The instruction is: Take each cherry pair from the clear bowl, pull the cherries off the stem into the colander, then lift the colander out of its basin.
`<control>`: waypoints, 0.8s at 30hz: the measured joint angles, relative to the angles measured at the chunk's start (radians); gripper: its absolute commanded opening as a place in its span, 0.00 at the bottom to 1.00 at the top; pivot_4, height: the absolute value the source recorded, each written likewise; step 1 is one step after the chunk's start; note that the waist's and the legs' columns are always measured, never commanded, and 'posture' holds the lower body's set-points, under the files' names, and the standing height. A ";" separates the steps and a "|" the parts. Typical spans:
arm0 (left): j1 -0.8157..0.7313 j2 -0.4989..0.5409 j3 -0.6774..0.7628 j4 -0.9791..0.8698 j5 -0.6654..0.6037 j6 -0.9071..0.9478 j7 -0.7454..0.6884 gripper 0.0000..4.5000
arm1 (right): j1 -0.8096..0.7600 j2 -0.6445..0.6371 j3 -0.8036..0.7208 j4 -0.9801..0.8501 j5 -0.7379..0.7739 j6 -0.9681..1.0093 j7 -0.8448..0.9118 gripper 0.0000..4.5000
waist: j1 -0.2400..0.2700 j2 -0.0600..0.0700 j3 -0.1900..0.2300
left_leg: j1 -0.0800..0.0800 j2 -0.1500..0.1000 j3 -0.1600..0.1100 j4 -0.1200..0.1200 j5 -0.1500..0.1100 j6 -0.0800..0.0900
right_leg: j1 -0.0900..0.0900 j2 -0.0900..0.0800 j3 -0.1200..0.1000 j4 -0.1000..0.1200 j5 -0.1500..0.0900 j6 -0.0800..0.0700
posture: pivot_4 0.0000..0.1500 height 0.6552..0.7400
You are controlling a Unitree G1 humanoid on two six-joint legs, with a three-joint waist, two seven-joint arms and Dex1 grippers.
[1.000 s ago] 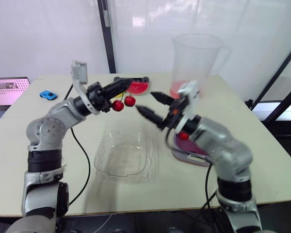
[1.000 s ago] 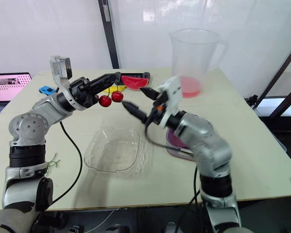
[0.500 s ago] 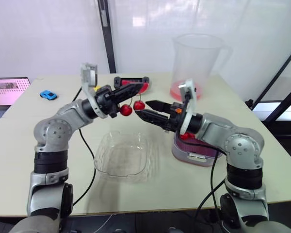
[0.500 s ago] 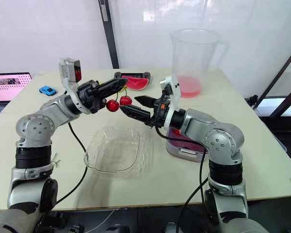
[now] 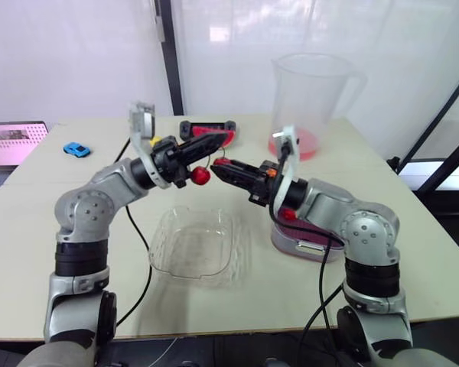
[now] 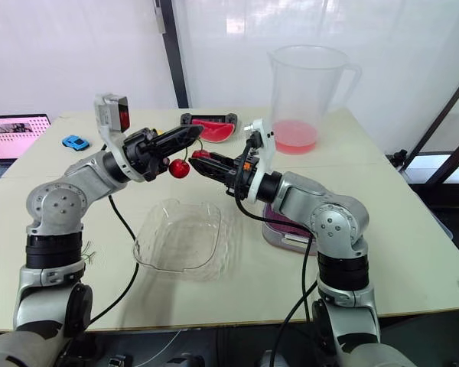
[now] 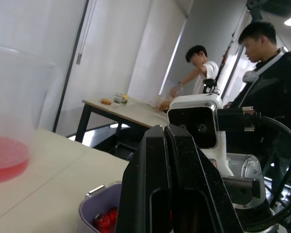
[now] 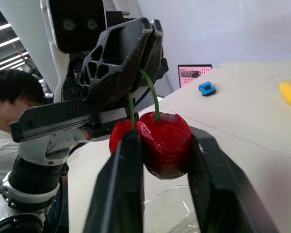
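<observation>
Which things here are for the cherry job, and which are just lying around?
For the job: cherry pair, gripped by the left tool and right tool; clear bowl; colander and basin.
Just lying about: pitcher, watermelon slice, blue toy car, laptop.

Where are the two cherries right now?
The cherry pair is up in the air between the two grippers, over the table by the clear bowl. The left gripper pinches its stems, and the right gripper is shut on one cherry.
</observation>
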 measured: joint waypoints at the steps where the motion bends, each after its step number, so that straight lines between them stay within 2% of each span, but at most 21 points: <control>1: 0.000 0.000 0.000 0.000 0.000 0.000 0.000 0.00 | 0.000 0.000 0.001 0.001 0.000 -0.001 -0.002 0.13 | 0.000 0.000 0.000 | 0.000 0.000 0.000 0.000 0.000 0.000 | 0.000 0.000 0.000 0.000 0.000 0.000 | 1.00 1.00; 9: 0.000 0.000 0.000 0.009 0.003 -0.004 -0.004 0.00 | 0.000 -0.037 0.019 -0.002 -0.001 -0.005 0.016 0.13 | 0.000 0.000 0.000 | 0.000 0.000 0.000 0.000 0.000 0.000 | 0.000 0.000 0.000 0.000 0.000 0.000 | 1.00 1.00; 18: -0.005 0.000 -0.002 0.039 0.006 -0.024 -0.011 0.00 | 0.045 -0.249 0.116 -0.029 -0.022 0.065 0.114 0.13 | 0.001 0.000 0.000 | 0.000 0.000 0.000 0.000 0.000 0.000 | 0.001 0.000 0.000 -0.001 0.000 0.000 | 1.00 1.00; 24: -0.006 0.000 0.002 0.038 0.006 -0.028 -0.008 0.00 | 0.054 -0.310 0.093 -0.006 -0.016 0.116 0.137 0.13 | 0.000 0.000 0.000 | 0.000 0.000 0.000 0.000 0.000 0.001 | 0.001 0.000 0.000 -0.001 0.000 0.000 | 1.00 1.00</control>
